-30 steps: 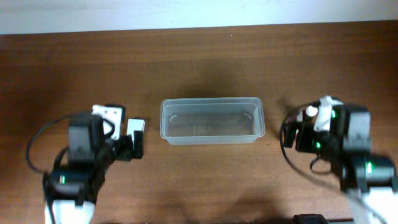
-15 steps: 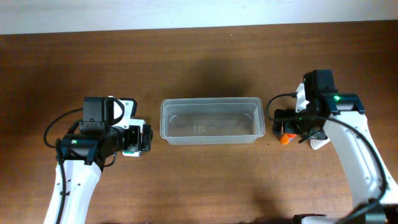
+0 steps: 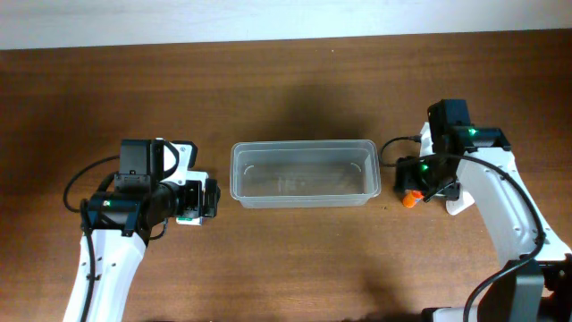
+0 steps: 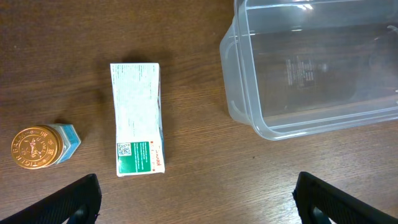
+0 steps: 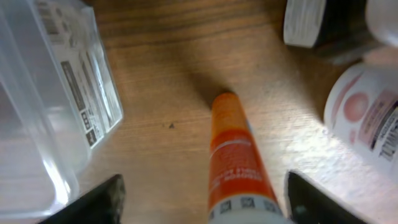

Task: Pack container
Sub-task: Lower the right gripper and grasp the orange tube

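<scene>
The container sits in the middle of the tabletop, its long sides running left to right and its rim touching nothing around it. Bare wood stretches broadly behind it toward the tabletop's far edge, and in front of it as well. The left jaws stand wide open, their tips showing at the bottom corners of the left wrist view, with a white-and-green carton box lying flat on the wood ahead of the gap between them. A strip of bare wood separates the carton's long edge from the container's rounded corner, so the two are near but apart. A small jar with a gold lid stands on the carton's other side, also apart from it. The right jaws are open too, straddling an orange tube that lies just off the container's right end. There is a clear gap on the tube's container side and only a sliver on the other. A white bottle with a pink label lies close on that tighter side, and a dark object with a white band sits further on, too blurred to name.
</scene>
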Available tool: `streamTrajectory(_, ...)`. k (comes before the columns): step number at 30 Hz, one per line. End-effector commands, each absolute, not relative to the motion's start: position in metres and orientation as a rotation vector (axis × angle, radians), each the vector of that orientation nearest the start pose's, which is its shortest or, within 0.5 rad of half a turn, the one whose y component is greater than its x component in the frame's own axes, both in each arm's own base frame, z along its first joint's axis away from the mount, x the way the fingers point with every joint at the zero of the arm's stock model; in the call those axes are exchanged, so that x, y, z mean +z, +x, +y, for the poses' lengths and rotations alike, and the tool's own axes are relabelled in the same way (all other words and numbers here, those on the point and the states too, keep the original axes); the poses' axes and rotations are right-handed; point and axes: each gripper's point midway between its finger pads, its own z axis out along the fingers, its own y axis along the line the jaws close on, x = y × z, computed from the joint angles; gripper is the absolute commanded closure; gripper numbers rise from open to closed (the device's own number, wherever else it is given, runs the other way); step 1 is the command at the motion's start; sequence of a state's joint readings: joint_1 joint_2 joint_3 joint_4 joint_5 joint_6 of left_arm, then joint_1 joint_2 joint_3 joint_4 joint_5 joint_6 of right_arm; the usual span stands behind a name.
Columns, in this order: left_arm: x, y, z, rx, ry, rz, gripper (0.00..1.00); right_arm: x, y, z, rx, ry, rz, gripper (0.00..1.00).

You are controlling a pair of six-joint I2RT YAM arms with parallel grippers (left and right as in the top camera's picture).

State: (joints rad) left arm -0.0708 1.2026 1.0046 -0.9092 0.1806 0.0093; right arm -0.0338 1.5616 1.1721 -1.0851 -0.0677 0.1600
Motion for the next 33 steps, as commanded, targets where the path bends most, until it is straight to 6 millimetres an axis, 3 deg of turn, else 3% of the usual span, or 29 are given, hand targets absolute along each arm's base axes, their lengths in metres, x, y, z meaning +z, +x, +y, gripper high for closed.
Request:
streamTrajectory(1,0.159,0.286,-0.054,-0.285,0.16,2.653,0.0,0.098,0.294,-0.008,0.089,0.352,3.018,0.34)
streamTrajectory(8,0.159,0.286,-0.054,-0.285,0.16,2.653,0.01,0.098,0.291,-0.02,0.084,0.415,3.022,0.5)
streamTrajectory(17,0.159,0.286,-0.054,-0.285,0.16,2.653,0.01,0.098,0.29,-0.02,0.085,0.411,3.027,0.71)
streamTrajectory(27,0.159,0.286,-0.054,-0.285,0.16,2.653,0.01,0.1,0.291,-0.014,0.132,0.398,3.026,0.77)
streamTrajectory(29,0.159,0.286,-0.054,-0.285,0.16,2.653,0.01,0.105,0.293,-0.008,0.175,0.357,3.02,0.81)
streamTrajectory(33,0.159,0.286,-0.054,-0.285,0.16,2.653,0.01,0.14,0.299,0.008,0.19,0.248,2.971,0.81)
